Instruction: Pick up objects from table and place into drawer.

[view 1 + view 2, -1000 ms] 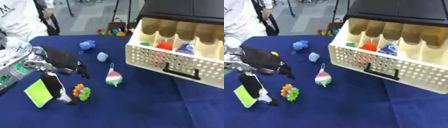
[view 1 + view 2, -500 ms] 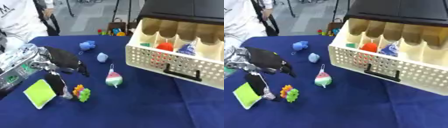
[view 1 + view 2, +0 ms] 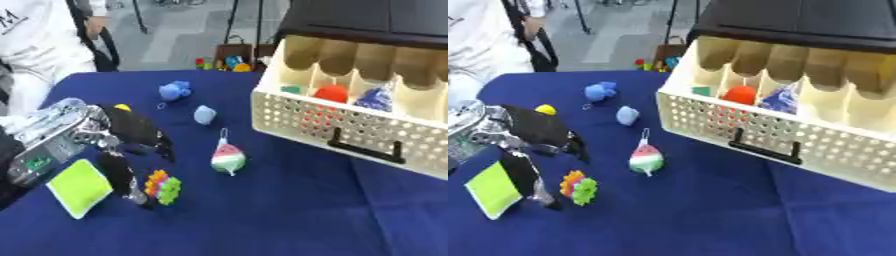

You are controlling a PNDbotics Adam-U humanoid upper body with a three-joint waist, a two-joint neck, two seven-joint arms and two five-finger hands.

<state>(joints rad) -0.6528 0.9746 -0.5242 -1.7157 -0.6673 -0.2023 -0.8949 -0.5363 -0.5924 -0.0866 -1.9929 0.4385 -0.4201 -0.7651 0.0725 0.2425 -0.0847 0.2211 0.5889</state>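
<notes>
Left hand (image 3: pixel 122 145) low over the tabletop (image 3: pixel 289 210), fingers and thumb apart, straddling nothing yet; spiky multicoloured toy (image 3: pixel 163 186) just beside the thumb tip, lime-green pad (image 3: pixel 80 186) on the other side; could nudge the toy aside or catch the pad instead; drawer (image 3: pixel 350 130) well apart.

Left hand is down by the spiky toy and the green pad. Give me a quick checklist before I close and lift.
1. Left hand over the spiky toy: not yet, thumb beside it.
2. Toy actually held: no, it sits on the table.
3. Green pad clear of the grasp: not ok, it lies right beside the thumb.
4. Drawer open: ok.
5. Free compartment: ok, right-hand ones look empty.
6. Path to drawer: watermelon charm lies between, lift over.
</notes>
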